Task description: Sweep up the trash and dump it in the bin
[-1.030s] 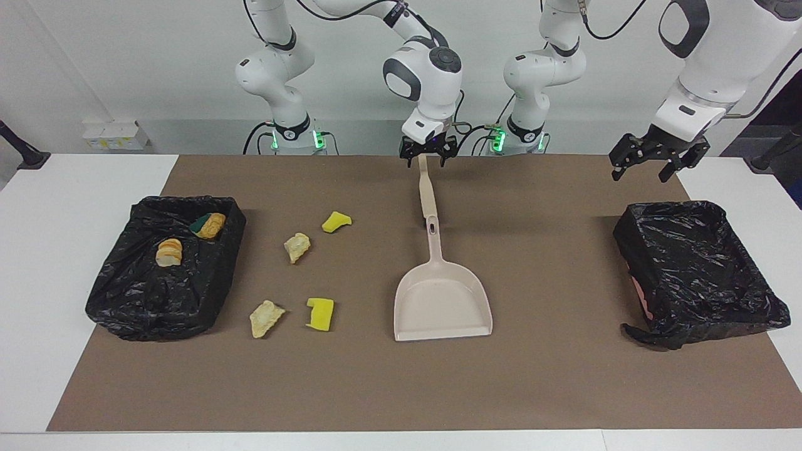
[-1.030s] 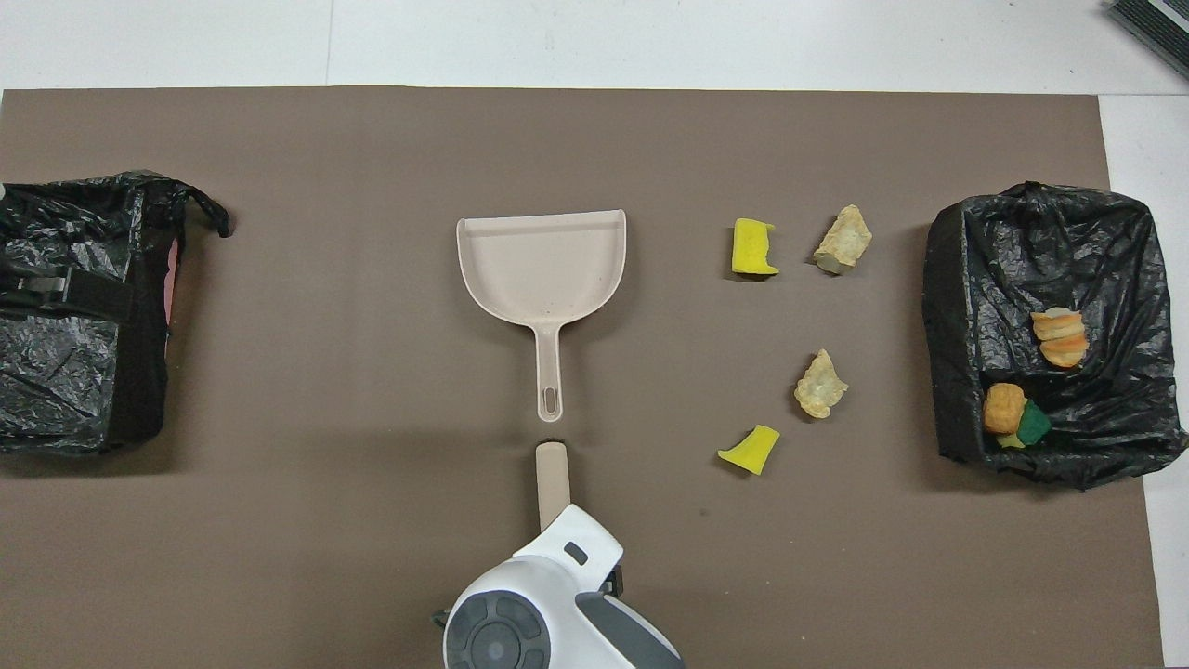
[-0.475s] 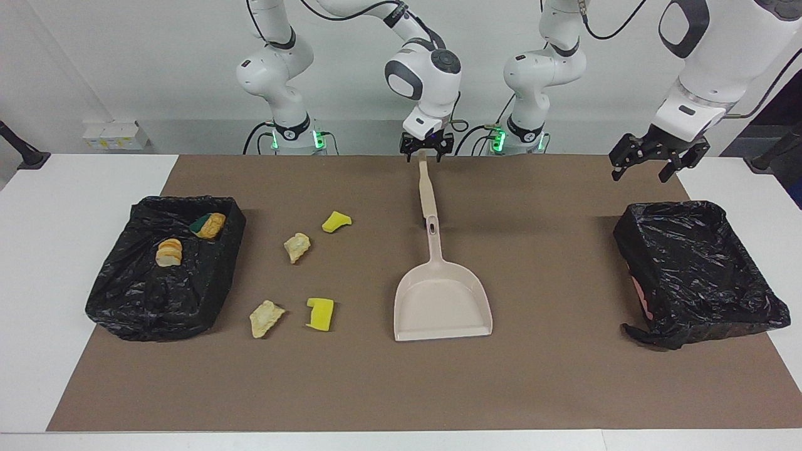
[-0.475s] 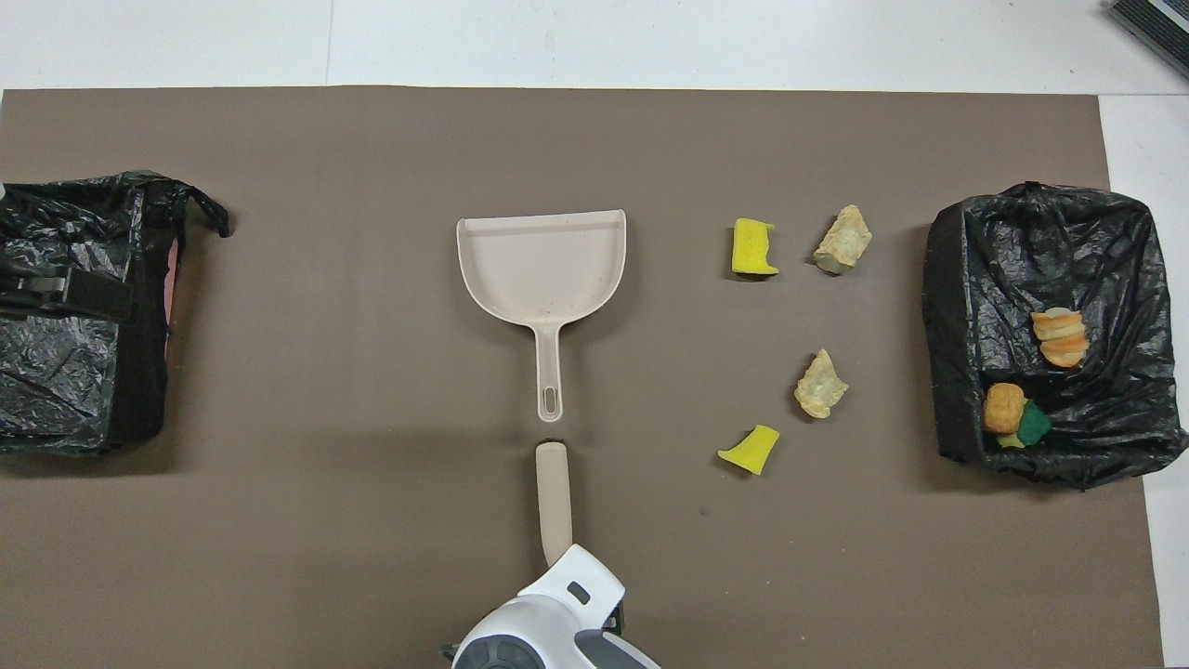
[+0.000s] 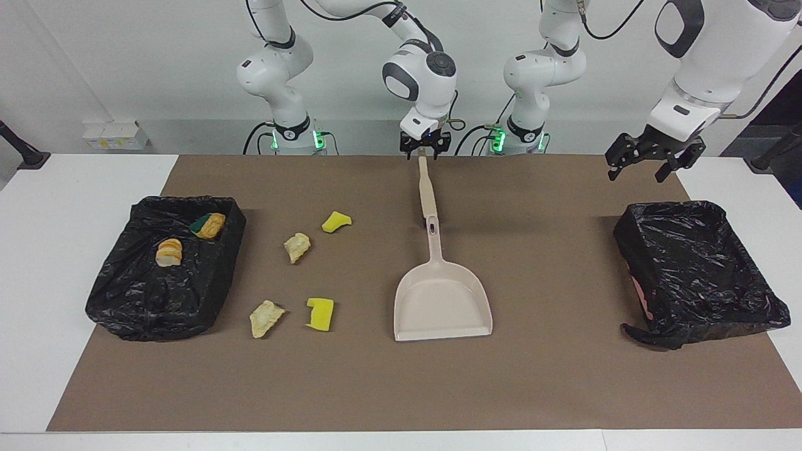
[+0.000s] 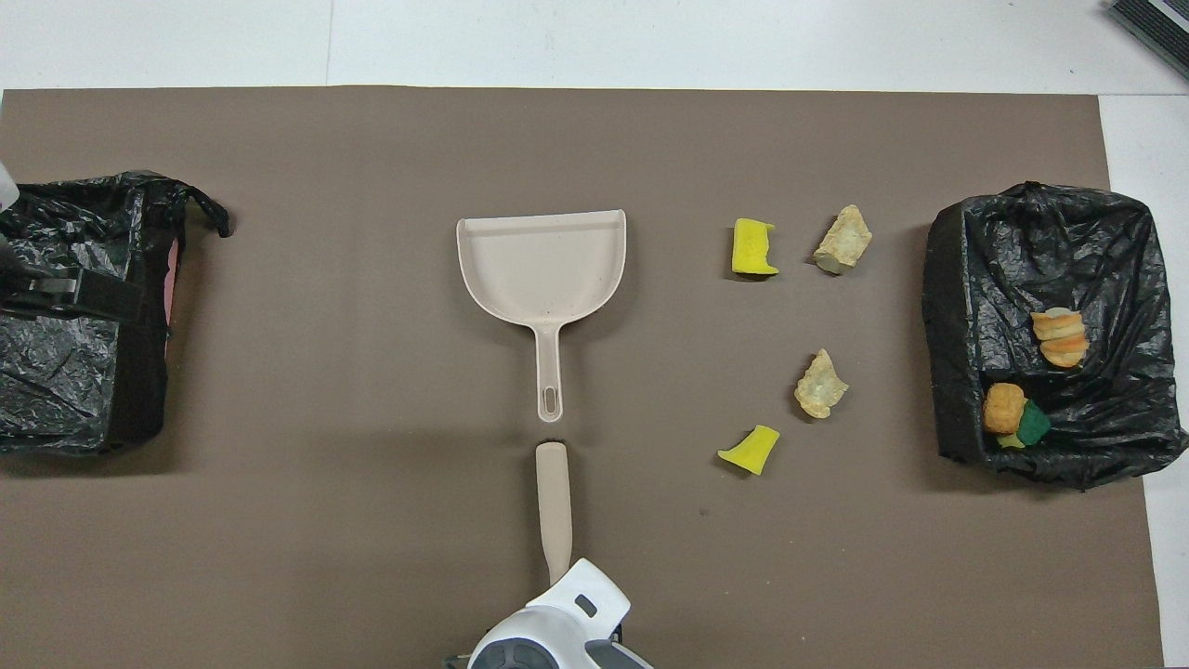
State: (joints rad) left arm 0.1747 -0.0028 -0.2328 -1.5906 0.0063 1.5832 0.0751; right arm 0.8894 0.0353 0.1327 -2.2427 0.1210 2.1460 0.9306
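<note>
Since the earlier frame the right gripper [image 5: 425, 149] has come down at top centre, by the brush handle [image 5: 426, 188]; whether it grips is unclear. The left gripper [image 5: 647, 164] hangs open, upper right. Four trash scraps [image 5: 297, 247] lie centre-left. A premature lift could miss the handle.

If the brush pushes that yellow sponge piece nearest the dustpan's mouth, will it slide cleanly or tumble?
The yellow sponge piece looks like light foam, so it probably skids easily on the flat brown mat. Its blocky, notched shape suggests that it may flip rather than roll. Being soft, it may squash slightly against the dustpan.
</note>
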